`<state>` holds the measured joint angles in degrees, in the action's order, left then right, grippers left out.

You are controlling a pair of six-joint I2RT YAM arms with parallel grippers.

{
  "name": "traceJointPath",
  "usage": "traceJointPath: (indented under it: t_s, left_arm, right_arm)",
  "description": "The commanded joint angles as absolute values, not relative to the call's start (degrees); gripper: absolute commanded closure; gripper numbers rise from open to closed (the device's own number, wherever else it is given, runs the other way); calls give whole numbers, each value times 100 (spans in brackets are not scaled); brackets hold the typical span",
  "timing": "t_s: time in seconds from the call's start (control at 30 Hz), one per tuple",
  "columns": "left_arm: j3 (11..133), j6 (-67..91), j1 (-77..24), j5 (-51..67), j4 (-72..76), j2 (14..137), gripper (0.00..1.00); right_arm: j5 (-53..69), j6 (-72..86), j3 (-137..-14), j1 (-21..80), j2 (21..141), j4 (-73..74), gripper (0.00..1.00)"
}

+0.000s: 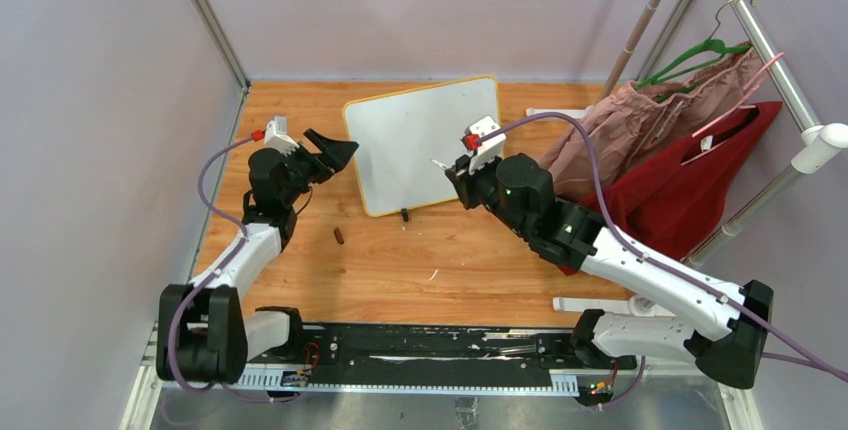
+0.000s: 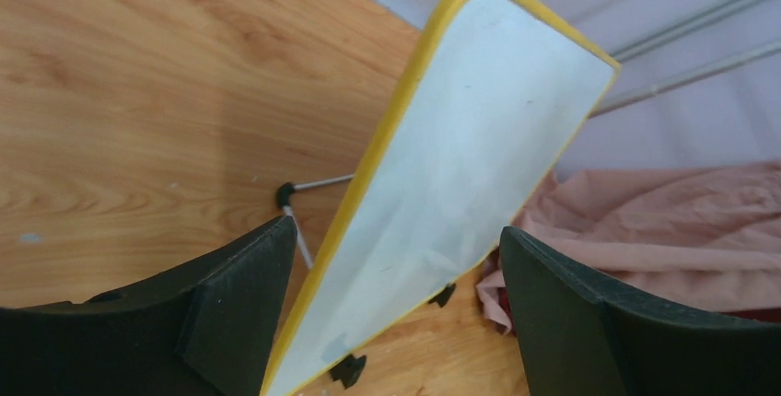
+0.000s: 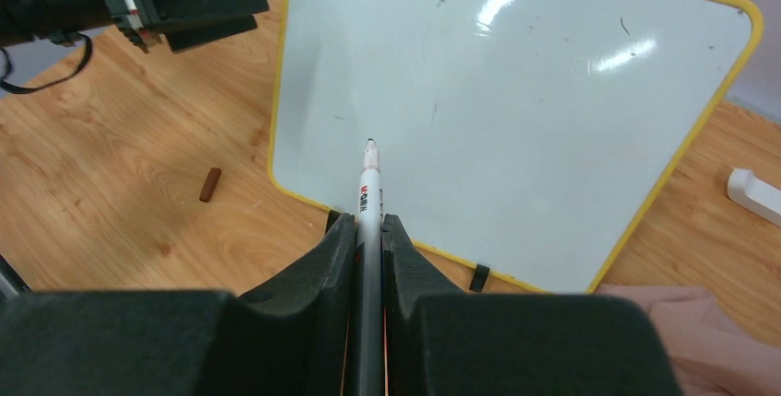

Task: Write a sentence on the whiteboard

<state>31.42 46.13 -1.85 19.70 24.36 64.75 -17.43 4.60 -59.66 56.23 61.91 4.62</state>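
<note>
The whiteboard (image 1: 420, 140) stands tilted on the wooden table, white with a yellow frame and small black feet (image 3: 478, 277). No sentence shows on it; its face (image 3: 516, 92) carries only faint specks. My left gripper (image 1: 340, 150) is at the board's left edge, open, its jaws wide on either side of the yellow rim (image 2: 387, 129) without touching it. My right gripper (image 3: 368, 221) is shut on a white marker (image 3: 370, 189), whose dark tip points at the board's lower left area, close to the surface. In the top view that marker (image 1: 438, 163) pokes out toward the board.
A small brown cap-like piece (image 1: 339, 236) lies on the wood in front of the board's left corner. Pink cloth (image 1: 650, 120) and red cloth (image 1: 700, 180) hang from a rack at the right. A white block (image 3: 753, 195) lies by the board's right side.
</note>
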Motion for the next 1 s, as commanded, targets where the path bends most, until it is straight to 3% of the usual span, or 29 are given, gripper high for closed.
traceJointPath:
  t_s: [0.0,0.43,0.73,0.97]
  left_arm:
    - [3276,4958,-133,3112,4370,6966,14]
    - [2940,5117,330,3080,4361,7427,22]
    - [2623,6363,326,3537,6386,8238,30]
    - [2667,6425,318,3652,6435,8523,36]
  right_arm:
    - [-1394,321,-6046,5632,6274,-514,100]
    - [-879,394,-6866,5631,7363,-360,100]
    - [-1079,246,-7195,5611,8008,-839,100]
    - [-936,329,-7400,5462,8318,-1039,100]
